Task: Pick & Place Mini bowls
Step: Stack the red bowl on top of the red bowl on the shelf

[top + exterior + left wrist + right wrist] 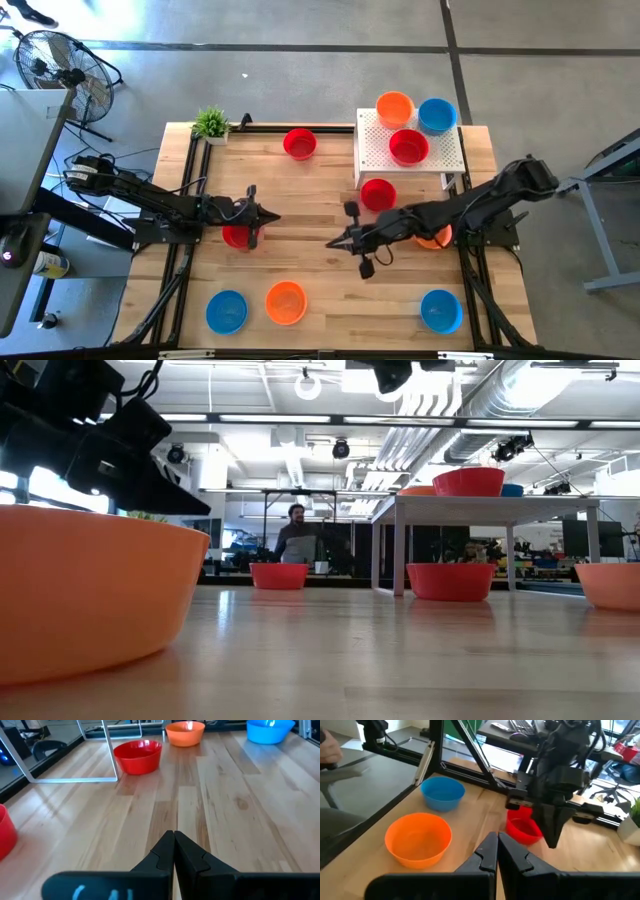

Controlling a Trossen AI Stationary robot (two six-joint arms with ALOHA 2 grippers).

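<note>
Your left tool [268, 217] and right tool [337, 242] reach in from opposite sides and point at each other near the middle, well apart. Both arms stretch out low, and each tool's fingers are pressed together, holding nothing.

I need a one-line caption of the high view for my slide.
Both arms meet mid-table, left tool and right tool shut and empty, mini bowls scattered around.

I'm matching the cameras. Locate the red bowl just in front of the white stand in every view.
High: red bowl, centre, before the white stand.
Low: right of centre, seen between the stand's legs.
Left wrist: upper left, by a stand leg.
Right wrist: not in it.
Shared landmark: the stand.
</note>
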